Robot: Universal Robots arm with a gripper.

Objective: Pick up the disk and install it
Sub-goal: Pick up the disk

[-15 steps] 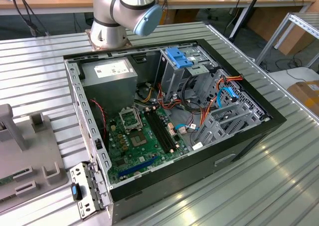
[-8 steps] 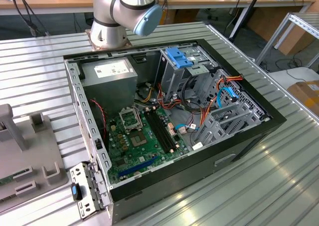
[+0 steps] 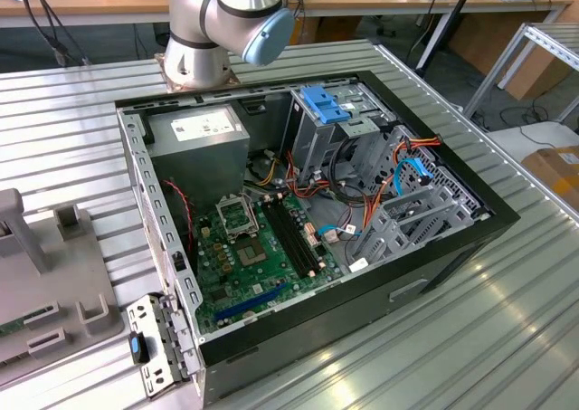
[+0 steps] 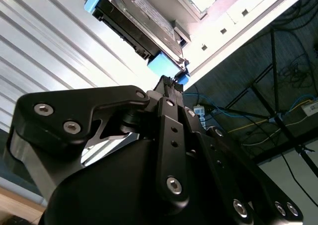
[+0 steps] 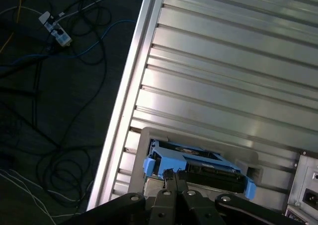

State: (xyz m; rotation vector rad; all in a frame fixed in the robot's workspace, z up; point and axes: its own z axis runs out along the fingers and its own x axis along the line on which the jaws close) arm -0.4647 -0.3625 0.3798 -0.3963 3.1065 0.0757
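- The disk, seen in both wrist views, is a silver-grey slab with a white label and a bright blue rail.
- It lies in a grey holder on the ribbed table, near the table's edge.
- The gripper has its jaws together, tips at the blue rail.
- Bare ribs lie beyond, and cables cover the floor past the edge.

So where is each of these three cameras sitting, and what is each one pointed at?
Exterior view: off the arm, whose grey joints show, looking down into the open computer case on the ribbed table.
Second wrist view: on the arm, looking along the black gripper at the disk.
First wrist view: on the arm, looking past the gripper at the disk, table edge and floor.
Shared: both wrist views show gripper and disk.
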